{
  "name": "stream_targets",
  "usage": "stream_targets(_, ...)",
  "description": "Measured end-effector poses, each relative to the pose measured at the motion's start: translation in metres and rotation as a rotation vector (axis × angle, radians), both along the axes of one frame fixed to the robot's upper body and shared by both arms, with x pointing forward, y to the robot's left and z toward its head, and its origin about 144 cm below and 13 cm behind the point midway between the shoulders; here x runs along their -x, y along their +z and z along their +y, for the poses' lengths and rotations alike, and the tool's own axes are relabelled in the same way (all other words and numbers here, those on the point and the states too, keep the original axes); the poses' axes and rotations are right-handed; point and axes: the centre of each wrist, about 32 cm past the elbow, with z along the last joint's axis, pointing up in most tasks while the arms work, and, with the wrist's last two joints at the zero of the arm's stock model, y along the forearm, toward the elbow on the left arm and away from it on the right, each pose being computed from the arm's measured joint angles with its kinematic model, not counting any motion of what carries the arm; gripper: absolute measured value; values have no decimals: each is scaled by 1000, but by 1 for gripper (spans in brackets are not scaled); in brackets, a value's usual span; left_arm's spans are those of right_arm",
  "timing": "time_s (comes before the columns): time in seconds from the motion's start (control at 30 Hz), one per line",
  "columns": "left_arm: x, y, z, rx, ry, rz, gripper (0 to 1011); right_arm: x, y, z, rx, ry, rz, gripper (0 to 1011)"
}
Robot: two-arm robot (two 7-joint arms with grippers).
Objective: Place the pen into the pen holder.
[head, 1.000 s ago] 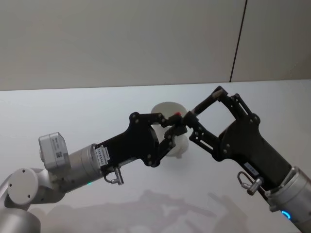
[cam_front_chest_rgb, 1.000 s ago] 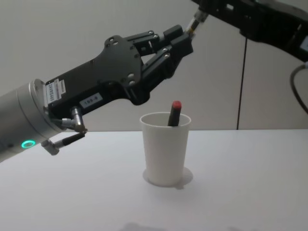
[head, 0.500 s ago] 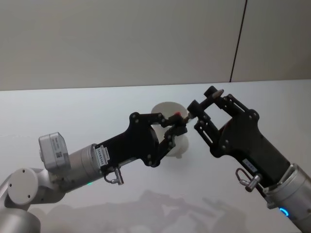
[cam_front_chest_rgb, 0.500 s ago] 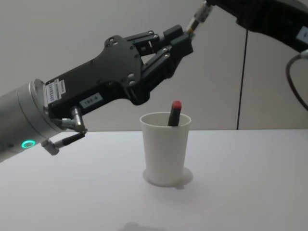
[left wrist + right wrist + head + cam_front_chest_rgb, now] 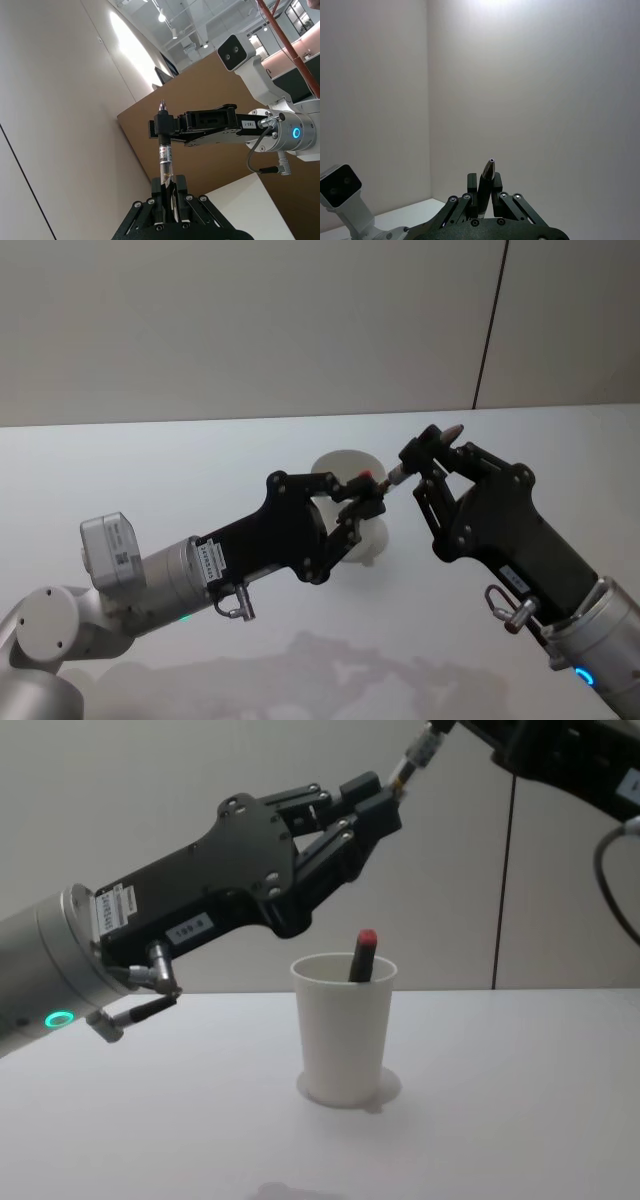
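Pen point(image 5: 400, 472), a slim clear-barrelled one with a dark pointed tip, is seen in the head view held at both ends: the left gripper point(image 5: 372, 502) is closed on its lower end and the right gripper point(image 5: 424, 450) on its upper end. Its long axis slants up and away from the left claw toward the right one. The plain white tapered paper cup point(image 5: 345, 466) lies just below and behind the left claw.

In the left wrist view, the pen point(image 5: 164, 161) is shown rising straight out from between the left claw's closed fingers, with the right gripper point(image 5: 162, 126) clamped across it near the tip.

In the right wrist view, the dark tip point(image 5: 486, 176) is seen projecting from that claw's closed fingers.

In the chest view, the cup point(image 5: 343, 1026) stands directly beneath the left gripper point(image 5: 381, 804), well apart from it; a red-capped marker point(image 5: 362, 954) already leans inside. The lowering is judged to depend on which claw lets go; the left is nearer the cup.
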Motion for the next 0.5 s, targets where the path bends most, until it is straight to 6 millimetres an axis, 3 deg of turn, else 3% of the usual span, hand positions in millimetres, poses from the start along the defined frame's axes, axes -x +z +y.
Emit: stream_targets(0.5,0,0,0,0,0,-1,195,1,1,1,-4,-19,4,143)
